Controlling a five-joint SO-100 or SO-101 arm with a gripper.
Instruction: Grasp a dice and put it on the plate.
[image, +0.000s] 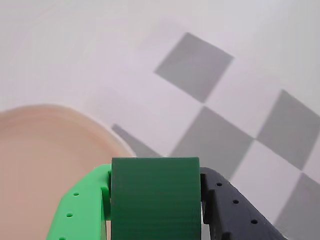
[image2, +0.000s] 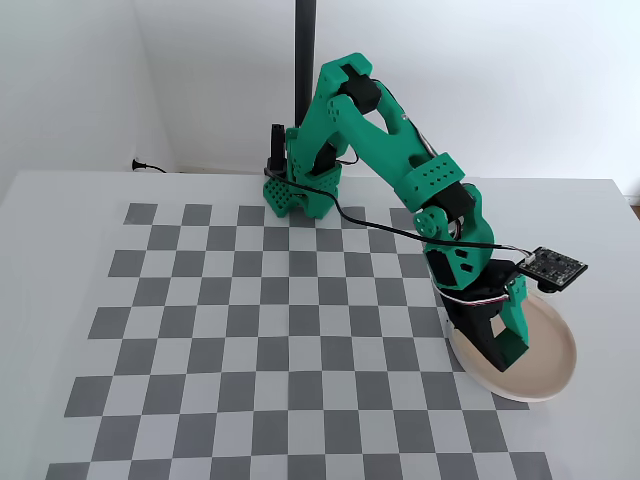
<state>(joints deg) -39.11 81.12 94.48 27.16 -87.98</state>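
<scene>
Gripper (image: 155, 220) clamped tight on the dice (image: 155, 197) – hanging right over the plate (image2: 555, 375) edge, checkerboard tabletop (image2: 250, 330) underneath.

At the bottom middle of the wrist view, the gripper (image: 155, 210) squeezes a dark green dice (image: 155, 197) between a bright green finger (image: 80, 207) on the left and a black finger (image: 235, 210) on the right. The pinkish plate (image: 45, 160) fills the lower left. Grey and white squares (image: 195, 65) cover the right side.
</scene>
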